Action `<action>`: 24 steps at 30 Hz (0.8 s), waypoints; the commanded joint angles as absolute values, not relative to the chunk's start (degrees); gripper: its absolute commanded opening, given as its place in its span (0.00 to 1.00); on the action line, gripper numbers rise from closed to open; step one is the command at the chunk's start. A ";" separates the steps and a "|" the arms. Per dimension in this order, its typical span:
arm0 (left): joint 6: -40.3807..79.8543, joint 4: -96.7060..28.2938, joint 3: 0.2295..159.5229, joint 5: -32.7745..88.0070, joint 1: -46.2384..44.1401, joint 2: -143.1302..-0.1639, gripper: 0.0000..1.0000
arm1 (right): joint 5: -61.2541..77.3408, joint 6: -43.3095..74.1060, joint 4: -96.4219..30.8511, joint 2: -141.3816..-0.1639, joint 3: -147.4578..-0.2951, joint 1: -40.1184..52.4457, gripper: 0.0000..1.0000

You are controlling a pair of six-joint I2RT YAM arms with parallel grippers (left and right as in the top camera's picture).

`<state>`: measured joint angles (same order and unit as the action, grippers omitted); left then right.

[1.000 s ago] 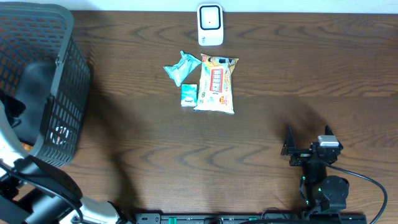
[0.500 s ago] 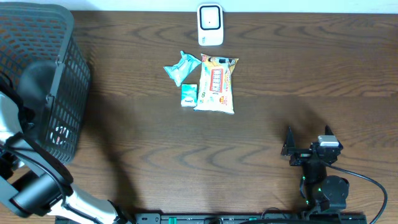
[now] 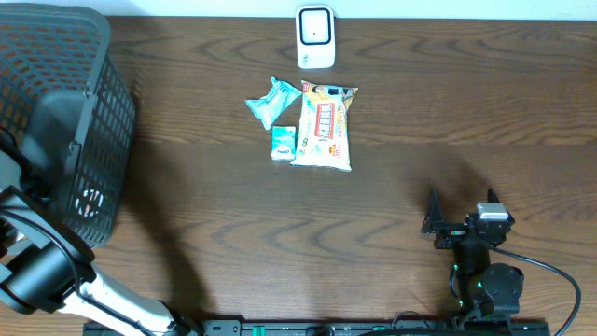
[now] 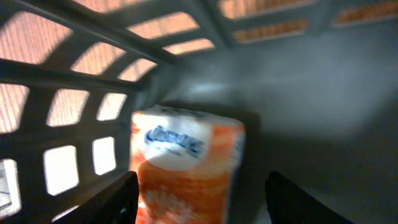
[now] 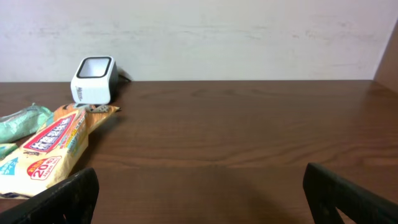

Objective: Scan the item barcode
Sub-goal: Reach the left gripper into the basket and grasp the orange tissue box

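Observation:
Inside the dark mesh basket point(image 3: 93, 121), an orange and white package point(image 4: 186, 162) stands against the lattice wall point(image 4: 74, 74); it looks blurred. My left gripper point(image 4: 205, 202) is open, its fingers on either side of the package's lower part: the left one close to it, the right one well apart. In the overhead view that gripper is hidden in the basket. The white scanner point(image 3: 315, 37) stands at the table's far edge and also shows in the right wrist view as the scanner point(image 5: 94, 79). My right gripper point(image 3: 463, 207) rests open at the near right, nothing between its fingers.
Below the scanner lie a white snack bag point(image 3: 325, 126), a teal wrapper point(image 3: 273, 101) and a small green and white box point(image 3: 284, 143). The basket fills the far left of the table. My left arm point(image 3: 37, 271) reaches up from the lower left corner.
The left arm's links at the lower left have shifted beside the basket. The items on the table and the right arm have not moved.

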<state>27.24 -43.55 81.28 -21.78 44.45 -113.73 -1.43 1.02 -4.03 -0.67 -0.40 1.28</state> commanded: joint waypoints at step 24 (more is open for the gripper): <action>25.98 -48.03 84.16 -19.94 43.64 -95.57 0.07 | -1.37 1.65 -4.25 -0.32 -0.32 1.50 0.99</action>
<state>26.70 -48.99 81.23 -20.95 44.77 -105.65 -1.43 1.02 -4.03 -0.67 -0.40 1.28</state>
